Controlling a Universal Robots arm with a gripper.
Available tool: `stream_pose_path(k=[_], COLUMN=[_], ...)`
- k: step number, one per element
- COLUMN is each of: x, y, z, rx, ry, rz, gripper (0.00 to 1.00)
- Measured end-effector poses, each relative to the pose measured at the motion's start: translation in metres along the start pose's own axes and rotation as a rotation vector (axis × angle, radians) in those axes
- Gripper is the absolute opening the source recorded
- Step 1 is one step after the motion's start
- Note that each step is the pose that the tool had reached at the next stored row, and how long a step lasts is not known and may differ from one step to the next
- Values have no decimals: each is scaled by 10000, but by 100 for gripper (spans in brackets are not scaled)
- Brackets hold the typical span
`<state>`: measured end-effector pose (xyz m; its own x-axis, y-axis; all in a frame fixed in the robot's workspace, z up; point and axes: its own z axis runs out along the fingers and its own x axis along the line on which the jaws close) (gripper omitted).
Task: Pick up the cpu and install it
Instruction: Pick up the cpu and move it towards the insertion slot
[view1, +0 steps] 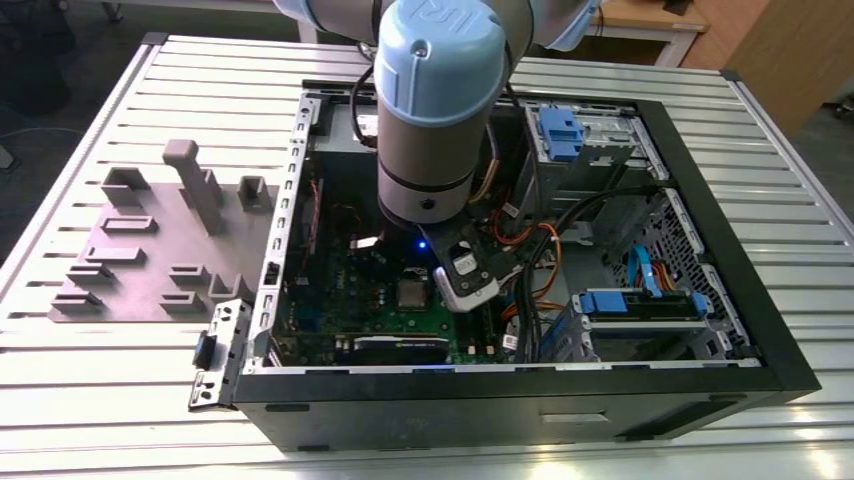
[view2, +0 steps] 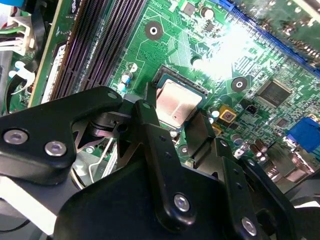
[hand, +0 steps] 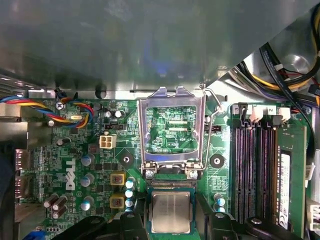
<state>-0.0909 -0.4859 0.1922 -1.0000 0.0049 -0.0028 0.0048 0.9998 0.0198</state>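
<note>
- The motherboard (hand: 135, 145): green, finely traced.
- The cpu (hand: 170, 212) on the motherboard: silvery-grey top.
- Socket frame (hand: 172, 101) on the motherboard: shiny silver.
- Memory slots (hand: 248, 170) on the motherboard: black.
- Tray (view1: 147, 250), well apart from the motherboard: plain grey.

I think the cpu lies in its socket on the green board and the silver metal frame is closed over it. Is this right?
Not quite. In the first wrist view the cpu does lie in its socket on the green board, but the silver metal frame is open, swung back beside it.
</note>
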Motion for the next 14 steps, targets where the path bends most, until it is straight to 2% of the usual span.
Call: stream_pose_path(k=[4, 14], x=[0, 0], y=[0, 0], z=[23, 28], rx=[-31, -31], ry=[0, 0], rz=[1, 26], gripper=[47, 47])
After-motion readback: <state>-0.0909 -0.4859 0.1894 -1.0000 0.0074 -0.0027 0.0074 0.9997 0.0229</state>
